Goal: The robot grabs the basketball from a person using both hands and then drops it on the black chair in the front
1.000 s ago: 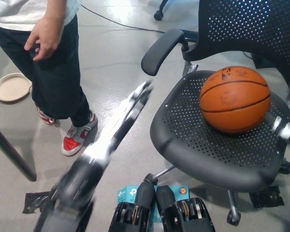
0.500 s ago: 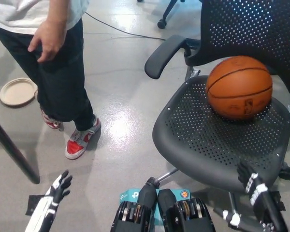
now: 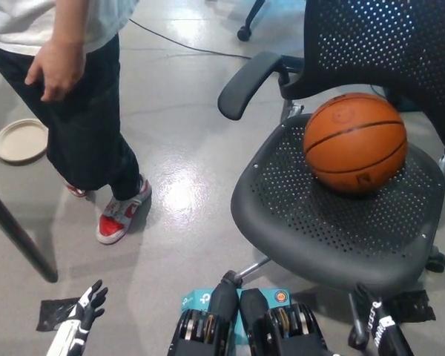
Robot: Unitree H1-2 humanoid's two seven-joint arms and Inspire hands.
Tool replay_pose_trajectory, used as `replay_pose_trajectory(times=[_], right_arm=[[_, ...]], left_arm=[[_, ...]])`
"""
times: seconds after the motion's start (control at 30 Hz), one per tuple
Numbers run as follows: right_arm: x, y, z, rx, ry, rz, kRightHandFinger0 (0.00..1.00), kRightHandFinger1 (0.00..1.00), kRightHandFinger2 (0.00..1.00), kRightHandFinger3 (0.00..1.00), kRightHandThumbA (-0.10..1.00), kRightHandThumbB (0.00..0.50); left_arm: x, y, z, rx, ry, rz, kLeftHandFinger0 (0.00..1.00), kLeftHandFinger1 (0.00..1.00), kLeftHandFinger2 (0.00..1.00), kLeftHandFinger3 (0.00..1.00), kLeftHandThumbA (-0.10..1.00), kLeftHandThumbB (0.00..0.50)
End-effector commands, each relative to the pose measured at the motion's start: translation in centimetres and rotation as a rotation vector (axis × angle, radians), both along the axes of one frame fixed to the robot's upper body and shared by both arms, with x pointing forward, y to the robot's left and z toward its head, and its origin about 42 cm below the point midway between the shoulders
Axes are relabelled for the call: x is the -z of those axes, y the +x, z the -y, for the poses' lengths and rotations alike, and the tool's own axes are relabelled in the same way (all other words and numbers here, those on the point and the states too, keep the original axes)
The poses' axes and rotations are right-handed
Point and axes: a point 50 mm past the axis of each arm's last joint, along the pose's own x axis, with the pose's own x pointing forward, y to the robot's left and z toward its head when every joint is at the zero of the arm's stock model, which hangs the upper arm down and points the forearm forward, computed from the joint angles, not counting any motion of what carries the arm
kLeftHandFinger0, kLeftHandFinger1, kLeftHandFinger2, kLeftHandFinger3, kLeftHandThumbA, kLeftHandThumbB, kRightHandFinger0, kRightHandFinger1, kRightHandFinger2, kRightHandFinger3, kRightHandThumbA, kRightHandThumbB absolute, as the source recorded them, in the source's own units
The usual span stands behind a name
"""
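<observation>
Basketball (image 3: 355,143) on black chair (image 3: 319,222), right robot forearm (image 3: 374,326) mostly cropped

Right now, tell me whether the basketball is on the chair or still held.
On the chair. The basketball rests on the black chair seat near the backrest; the left hand and right hand are low, apart from it.

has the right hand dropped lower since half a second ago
Yes. Judged against the black chair, the right hand has sunk: earlier it overlapped the seat's front rim, now it hangs below it at the picture's bottom edge. The basketball rests on the seat.
</observation>
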Motion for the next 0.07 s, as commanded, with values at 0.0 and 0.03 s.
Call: replay_pose_trajectory(times=[0.0,0.03], right_arm=[[-0.85,0.72,0.35,-0.005,0.002,0.099,1.0,1.0,1.0,1.0,1.0,0.252],[-0.85,0.72,0.35,-0.005,0.002,0.099,1.0,1.0,1.0,1.0,1.0,0.252]], left_arm=[[-0.61,0.19,-0.02,-0.003,0.006,0.078,1.0,1.0,1.0,1.0,1.0,0.283],[-0.61,0.19,-0.02,-0.003,0.006,0.078,1.0,1.0,1.0,1.0,1.0,0.283]])
